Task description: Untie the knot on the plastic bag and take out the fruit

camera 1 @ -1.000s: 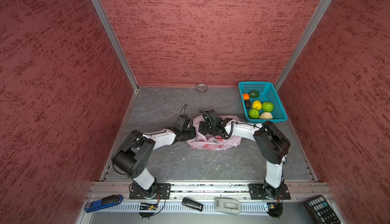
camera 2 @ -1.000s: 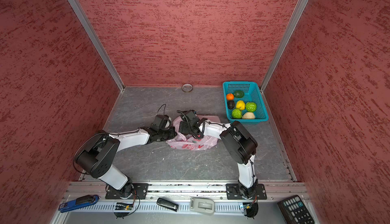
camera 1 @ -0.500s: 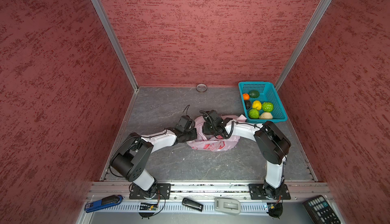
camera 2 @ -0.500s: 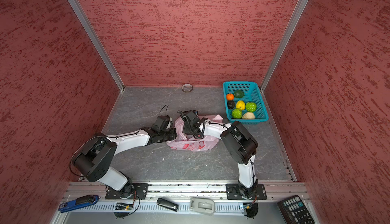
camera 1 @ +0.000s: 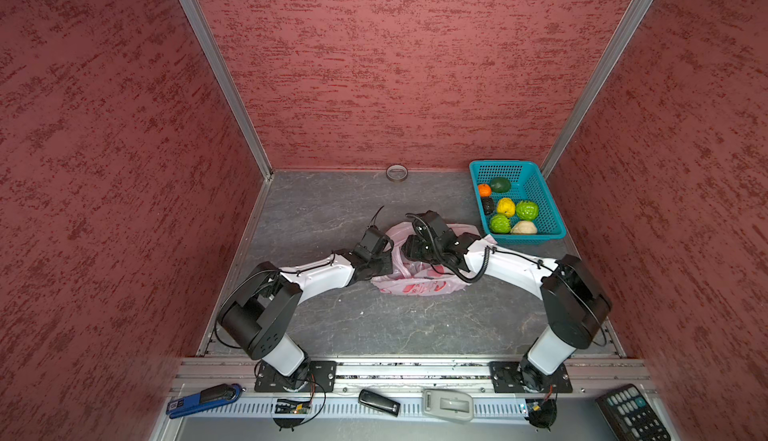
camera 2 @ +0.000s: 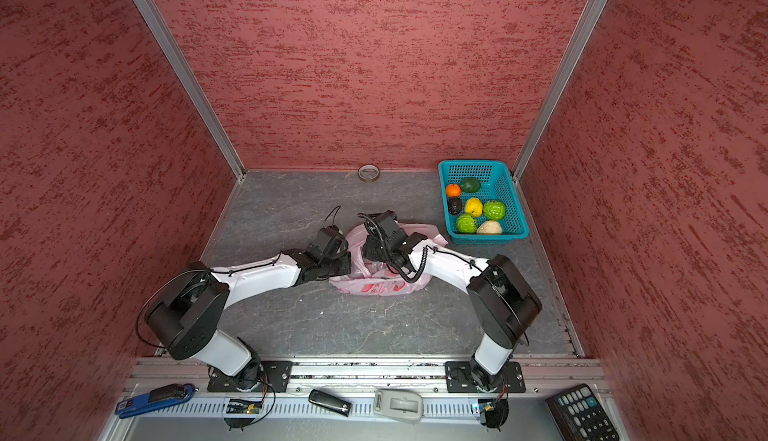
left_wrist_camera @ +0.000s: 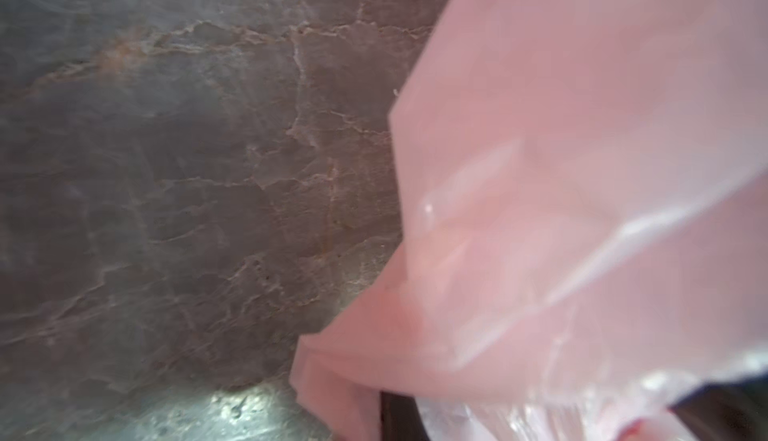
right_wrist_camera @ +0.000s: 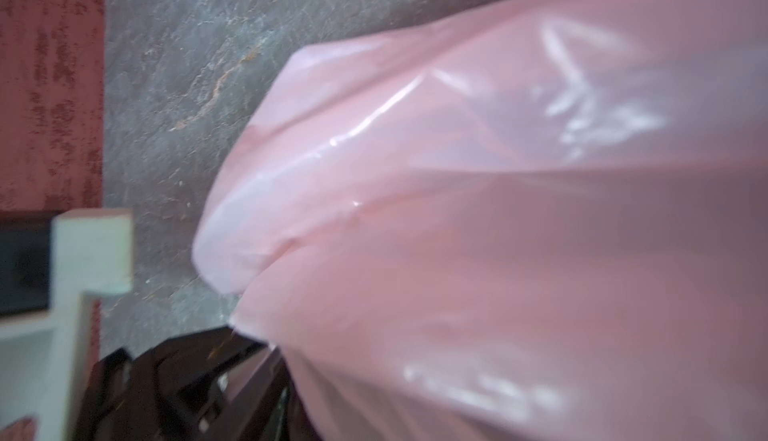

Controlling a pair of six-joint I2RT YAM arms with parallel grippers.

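We looked down from high in front in both top views, sharing the whole table. Our wrist cameras nearly touched the plastic bag.

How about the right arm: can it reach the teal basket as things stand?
Probably yes. The teal basket stands near the right gripper, only an edge of the plastic bag between them; the gripper is low against the bag and would need to lift clear first.
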